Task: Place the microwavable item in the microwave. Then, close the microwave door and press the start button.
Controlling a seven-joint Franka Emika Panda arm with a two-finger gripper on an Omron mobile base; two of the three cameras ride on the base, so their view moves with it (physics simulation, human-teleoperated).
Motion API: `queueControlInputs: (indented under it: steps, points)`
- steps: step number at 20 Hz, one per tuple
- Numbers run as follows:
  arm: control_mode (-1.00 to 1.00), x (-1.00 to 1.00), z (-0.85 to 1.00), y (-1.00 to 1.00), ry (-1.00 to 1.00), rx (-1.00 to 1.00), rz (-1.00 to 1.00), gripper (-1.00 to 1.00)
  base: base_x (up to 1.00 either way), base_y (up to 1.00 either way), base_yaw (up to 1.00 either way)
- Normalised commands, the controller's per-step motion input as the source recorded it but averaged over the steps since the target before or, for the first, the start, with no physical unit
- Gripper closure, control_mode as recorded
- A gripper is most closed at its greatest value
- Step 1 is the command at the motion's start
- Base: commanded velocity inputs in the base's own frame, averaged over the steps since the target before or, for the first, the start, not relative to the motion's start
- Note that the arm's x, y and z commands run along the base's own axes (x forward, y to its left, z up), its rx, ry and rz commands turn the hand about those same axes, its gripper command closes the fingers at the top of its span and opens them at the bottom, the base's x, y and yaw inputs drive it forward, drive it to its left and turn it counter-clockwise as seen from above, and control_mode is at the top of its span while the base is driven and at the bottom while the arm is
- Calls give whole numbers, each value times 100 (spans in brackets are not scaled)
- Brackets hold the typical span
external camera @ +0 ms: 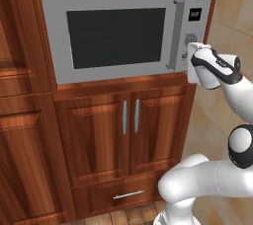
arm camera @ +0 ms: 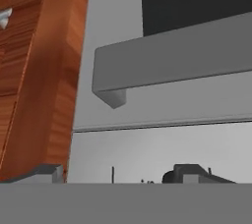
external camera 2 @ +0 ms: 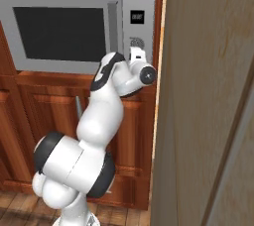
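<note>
Left base view: white arm (external camera: 212, 179) is rising lower right, gripper (external camera: 191, 56) sitting against the microwave (external camera: 126, 34) control panel; finger spacing cannot be told. Microwave door (external camera: 116, 39) is sitting flush.
Right base view: gripper (external camera 2: 135, 51) is touching the panel by the dial.
Hand view: door handle (arm camera: 172, 68) is crossing the frame.

The white arm rises from the lower right of the left base view, elbow bent, forearm reaching up. The tool (external camera: 191, 63) sits at mid-right; its finger spacing cannot be told.
</note>
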Motion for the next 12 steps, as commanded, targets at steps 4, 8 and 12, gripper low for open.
queueControlInputs:
  steps: [4,8,12]
  points:
    - [-100,14,-19,-6,1,0,-5,-100,0,0,0]
    - [-100,10,-23,-4,2,0,-6,-100,0,0,0]
    - [-100,11,-23,0,2,0,-6,-100,0,0,0]
